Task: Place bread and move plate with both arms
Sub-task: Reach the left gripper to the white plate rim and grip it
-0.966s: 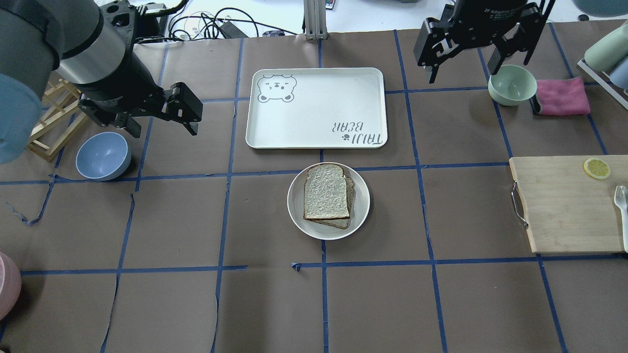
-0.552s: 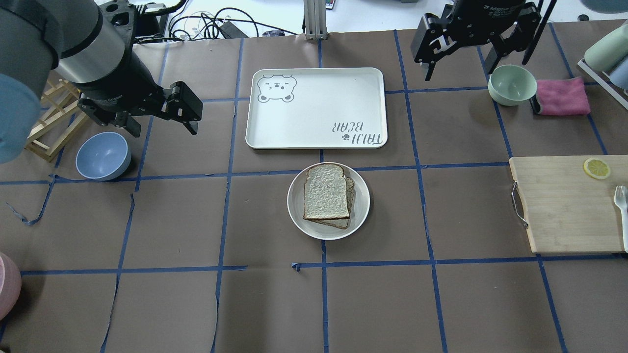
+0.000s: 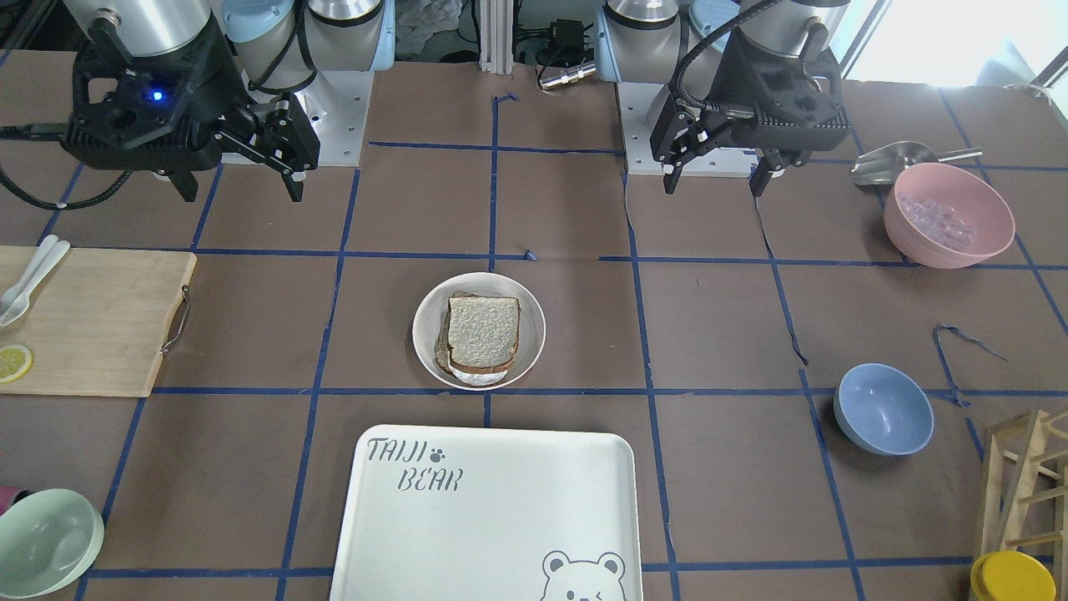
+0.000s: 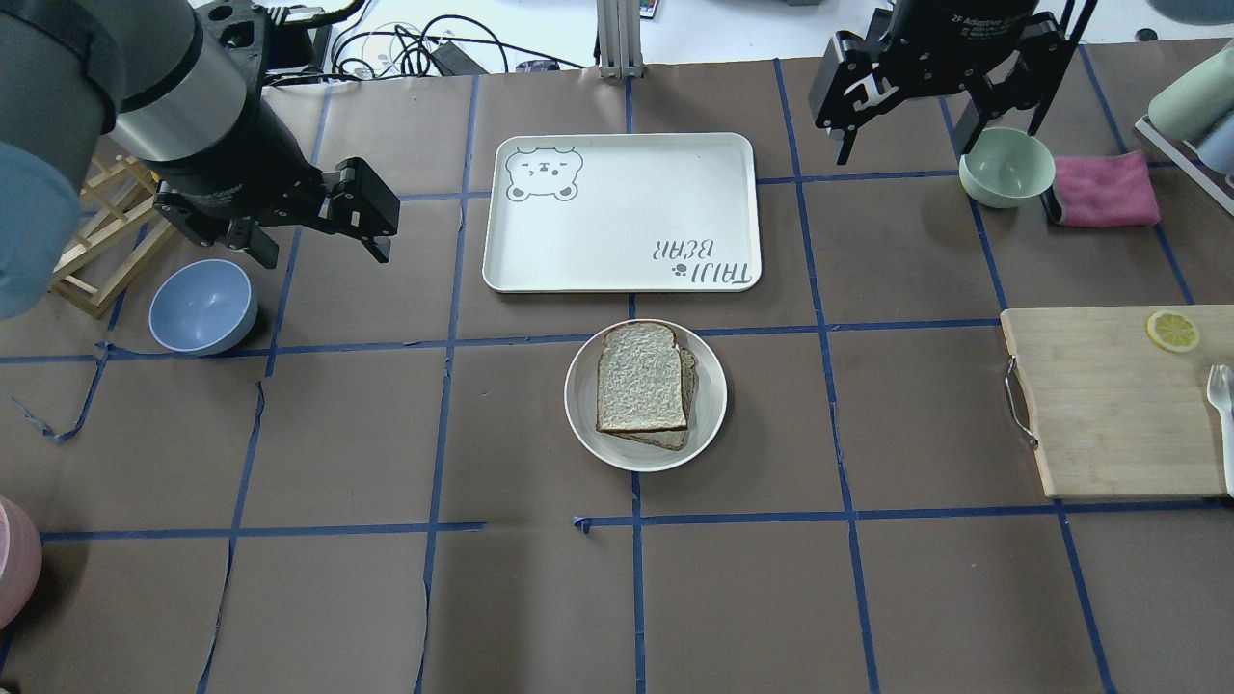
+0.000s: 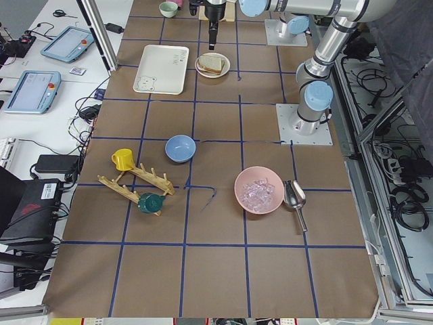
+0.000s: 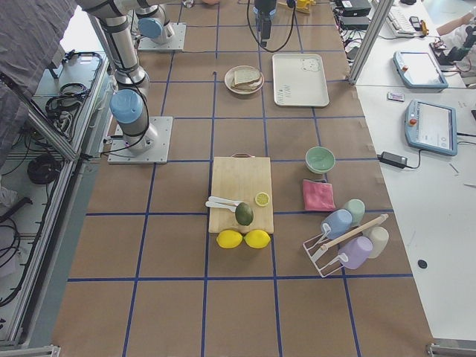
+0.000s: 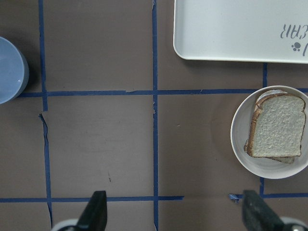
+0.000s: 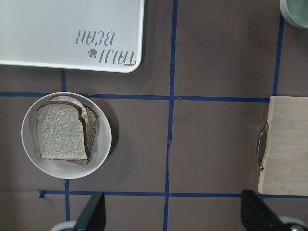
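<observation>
The bread (image 4: 641,376), a thick pale slice with a dark crust, lies on top of a thinner tan slice (image 4: 687,381) in the round cream plate (image 4: 578,395) at the table's middle. It also shows in the left wrist view (image 7: 278,127) and the right wrist view (image 8: 60,131). My left gripper (image 4: 318,253) hangs open and empty, high above the table to the plate's far left. My right gripper (image 4: 940,135) hangs open and empty, high at the far right, beside the green bowl. Neither touches the plate.
The white "TAIJI BEAR" tray (image 4: 622,212) lies just beyond the plate. A blue bowl (image 4: 202,306) and a wooden rack (image 4: 96,241) are at the left. A mint-green bowl (image 4: 1005,166), a pink cloth (image 4: 1104,188) and a cutting board (image 4: 1109,405) are at the right.
My right gripper has stayed almost where it was. The left arm, the bread and the plate have not moved.
</observation>
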Controlling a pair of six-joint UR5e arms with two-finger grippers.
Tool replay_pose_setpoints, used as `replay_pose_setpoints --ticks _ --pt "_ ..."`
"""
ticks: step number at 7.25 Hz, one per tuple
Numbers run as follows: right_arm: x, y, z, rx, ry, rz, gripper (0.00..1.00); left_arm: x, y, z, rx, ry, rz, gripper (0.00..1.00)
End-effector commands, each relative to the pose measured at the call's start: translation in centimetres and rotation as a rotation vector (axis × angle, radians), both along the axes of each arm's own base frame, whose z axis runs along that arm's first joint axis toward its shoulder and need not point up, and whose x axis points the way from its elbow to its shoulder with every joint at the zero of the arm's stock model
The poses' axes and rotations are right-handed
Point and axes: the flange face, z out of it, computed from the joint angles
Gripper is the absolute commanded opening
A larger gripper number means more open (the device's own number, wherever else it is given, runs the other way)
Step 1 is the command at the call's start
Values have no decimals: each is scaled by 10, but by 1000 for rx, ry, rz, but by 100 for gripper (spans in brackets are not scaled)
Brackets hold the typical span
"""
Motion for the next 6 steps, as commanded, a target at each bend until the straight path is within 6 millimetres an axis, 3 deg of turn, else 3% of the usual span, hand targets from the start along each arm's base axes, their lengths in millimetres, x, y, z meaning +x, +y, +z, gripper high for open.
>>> replay_pose_setpoints --ticks 1,2,4,5,6 --pt "1 0 -1 2 -1 1 100 -3 -10 -18 40 7 98 100" --pt "1 0 -1 0 1 2 100 -7 -19 -39 89 42 173 100" --pt "1 0 -2 2 1 1 100 -17 -29 -102 175 60 256 100" --pt "1 0 -2 2 1 1 100 -34 -29 -136 165 73 261 100" --pt "1 0 -3 2 1 2 100 -51 -25 -185 169 126 269 100"
